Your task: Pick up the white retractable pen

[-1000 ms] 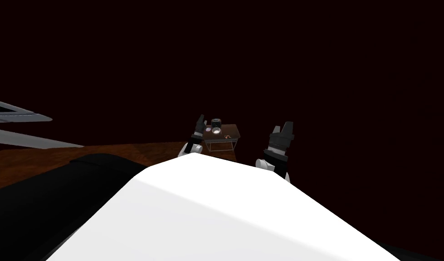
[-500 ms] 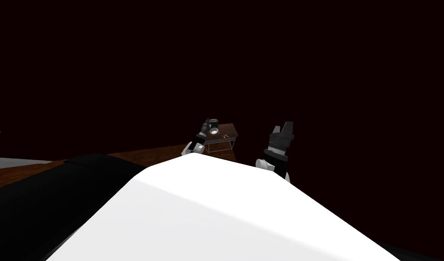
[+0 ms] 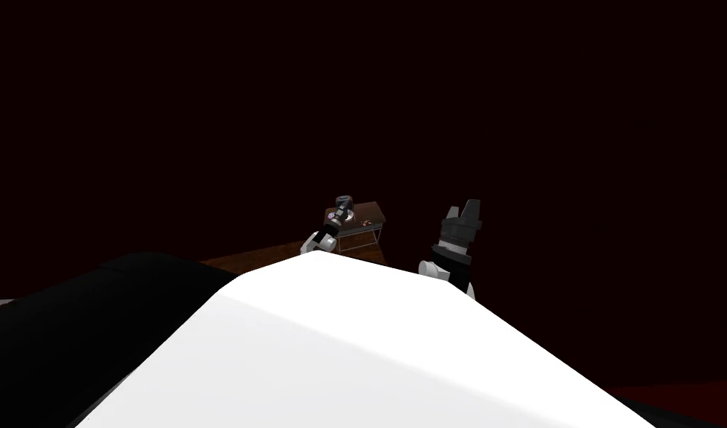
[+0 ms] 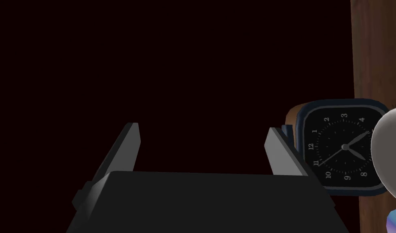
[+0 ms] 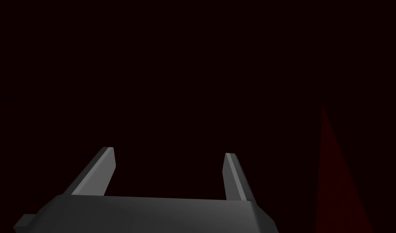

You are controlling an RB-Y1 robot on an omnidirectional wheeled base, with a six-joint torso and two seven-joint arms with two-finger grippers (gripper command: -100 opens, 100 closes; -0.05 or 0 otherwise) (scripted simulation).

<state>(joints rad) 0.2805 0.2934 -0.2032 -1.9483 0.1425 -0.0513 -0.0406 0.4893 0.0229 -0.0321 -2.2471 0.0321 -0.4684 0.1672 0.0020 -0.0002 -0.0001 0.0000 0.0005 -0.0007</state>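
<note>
A small dark brown table [image 3: 374, 213] stands far ahead in the head view, carrying several tiny things. I cannot make out a white pen among them. My left gripper [image 3: 340, 215] hangs open over the table's left part. In its wrist view the left gripper [image 4: 203, 135] holds nothing, and a square dark-faced clock [image 4: 342, 147] lies on the brown wood [image 4: 375, 48] just beyond one fingertip [image 4: 276, 141]. A white rounded thing [image 4: 391, 153] overlaps the clock. My right gripper [image 3: 464, 212] is raised to the right of the table, open and empty [image 5: 168, 155].
A dark cylinder-shaped thing [image 3: 344, 200] sits at the table's back left and a small reddish item [image 3: 367, 222] near its middle. Brown floor [image 3: 258, 258] shows in front of the table. Almost everything else is very dark red-black. A large black shape [image 3: 94, 312] lies at lower left.
My view has swung: the pale grey shapes at the left edge slid almost out of sight and less floor shows. The left gripper moved right, over the table's left part. The right arm held still.
</note>
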